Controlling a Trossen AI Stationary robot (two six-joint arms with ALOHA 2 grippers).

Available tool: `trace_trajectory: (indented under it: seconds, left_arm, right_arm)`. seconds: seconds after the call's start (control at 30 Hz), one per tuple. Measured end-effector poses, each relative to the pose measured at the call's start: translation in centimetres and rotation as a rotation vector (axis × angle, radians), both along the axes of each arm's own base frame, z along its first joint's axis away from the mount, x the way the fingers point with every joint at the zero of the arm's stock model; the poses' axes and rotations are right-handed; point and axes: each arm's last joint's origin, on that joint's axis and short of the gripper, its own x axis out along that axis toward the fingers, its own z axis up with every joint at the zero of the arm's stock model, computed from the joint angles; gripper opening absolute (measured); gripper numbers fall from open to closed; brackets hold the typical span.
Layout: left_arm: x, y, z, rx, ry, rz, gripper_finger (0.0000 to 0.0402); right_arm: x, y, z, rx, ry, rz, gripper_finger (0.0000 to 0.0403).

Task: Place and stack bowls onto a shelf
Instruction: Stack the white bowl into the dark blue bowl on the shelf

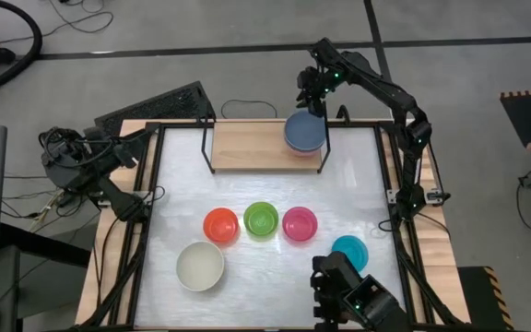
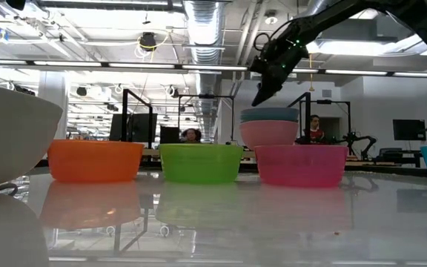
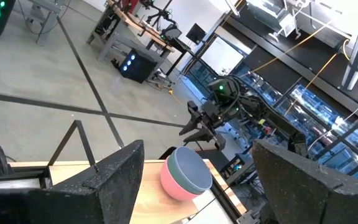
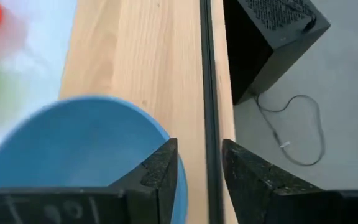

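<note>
Blue bowl (image 1: 303,132) sits nested in the pink bowl (image 2: 268,133) on the shelf (image 1: 247,146), straight under the right hand (image 1: 312,97); from above, the left hand (image 1: 151,135) waits off the table's (image 1: 182,198) far left corner. At table level the stack stands below that right hand. Through the right wrist, its fingers (image 4: 160,171) are parted, holding nothing, beside the blue rim. I'd lift straight up, then fetch the cream-white bowl (image 1: 199,266).
</note>
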Motion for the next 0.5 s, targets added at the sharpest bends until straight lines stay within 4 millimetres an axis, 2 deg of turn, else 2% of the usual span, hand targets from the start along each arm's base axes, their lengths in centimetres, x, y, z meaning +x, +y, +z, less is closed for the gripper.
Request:
trace_trajectory:
  seconds: [0.27, 0.5]
  left_arm:
    - [0.0, 0.0, 0.0, -0.036, -0.032, -0.015, 0.0284]
    - [0.3, -0.4, -0.1, -0.071, -0.006, -0.168, 0.0284]
  right_arm:
    - [2.0, 2.5, 2.0, 0.114, -0.052, 0.021, 0.0155]
    - [4.6, 5.8, 5.1, 0.203, -0.122, 0.036, 0.0191]
